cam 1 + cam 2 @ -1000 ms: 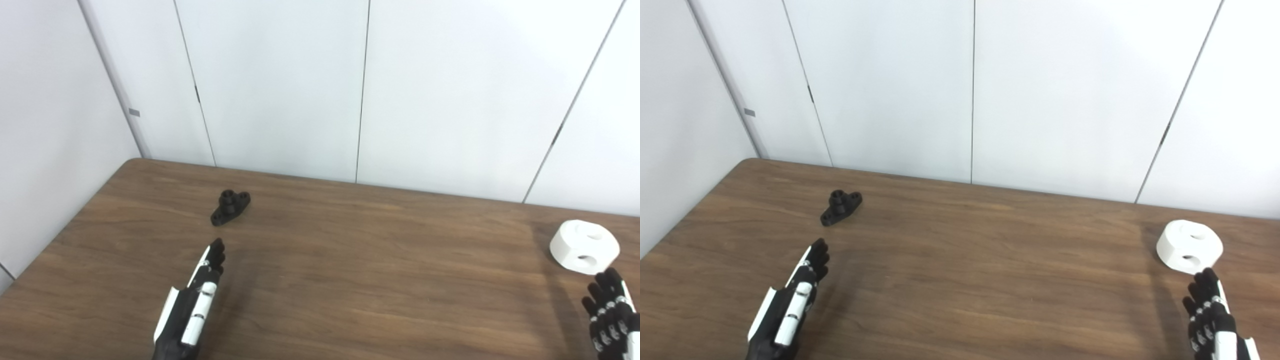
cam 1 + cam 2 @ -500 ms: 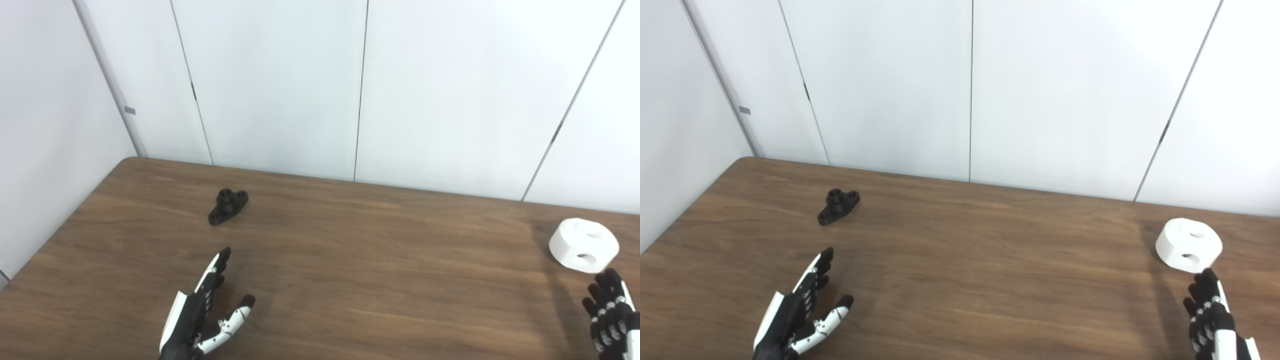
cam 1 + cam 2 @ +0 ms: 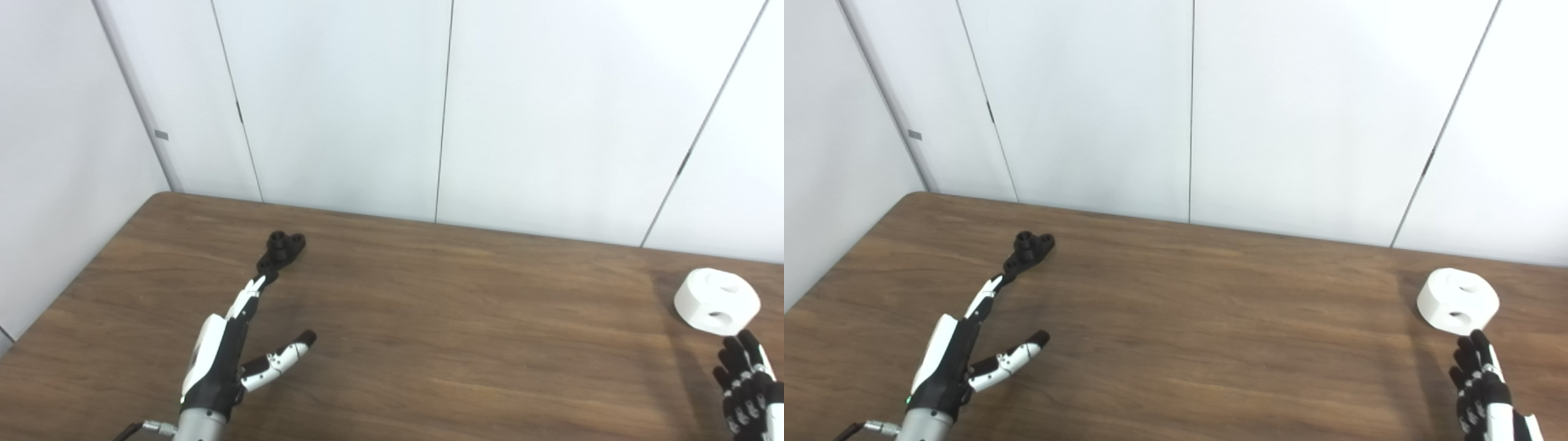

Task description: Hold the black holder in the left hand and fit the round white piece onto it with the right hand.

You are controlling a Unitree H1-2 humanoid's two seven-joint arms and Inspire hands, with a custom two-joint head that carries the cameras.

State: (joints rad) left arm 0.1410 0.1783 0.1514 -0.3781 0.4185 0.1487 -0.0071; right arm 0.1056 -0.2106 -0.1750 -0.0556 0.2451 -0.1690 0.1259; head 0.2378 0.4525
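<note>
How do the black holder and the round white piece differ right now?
The black holder is small, flat and flanged; the round white piece is a bulkier puck with holes. The holder lies far left, the left robot hand reaching its near end; the piece lies far right. Both rest ungrasped on the table.

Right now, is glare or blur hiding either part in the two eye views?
Left eye view: small black holder sharp but low in detail, dark left hand fingertips merge with it. Right eye view: round white piece evenly lit, no glare; right hand cropped at the bottom edge.
</note>
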